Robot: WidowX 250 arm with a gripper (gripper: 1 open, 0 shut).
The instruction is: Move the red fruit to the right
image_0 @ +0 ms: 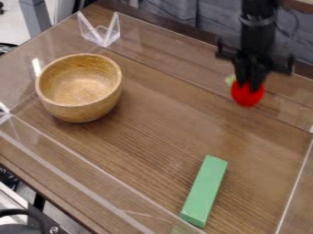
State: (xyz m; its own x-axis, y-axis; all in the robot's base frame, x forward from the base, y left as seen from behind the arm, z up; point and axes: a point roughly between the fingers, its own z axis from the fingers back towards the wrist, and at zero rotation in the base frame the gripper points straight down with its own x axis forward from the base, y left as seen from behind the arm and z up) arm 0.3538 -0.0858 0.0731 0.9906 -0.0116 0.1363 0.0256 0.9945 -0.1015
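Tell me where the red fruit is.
In the camera view, the red fruit is at the upper right, just below the pincer, well above the green block.

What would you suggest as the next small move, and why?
I would probably lower the red fruit gently onto the table and release it, since the gripper already has it on the right side, well away from the wooden bowl.
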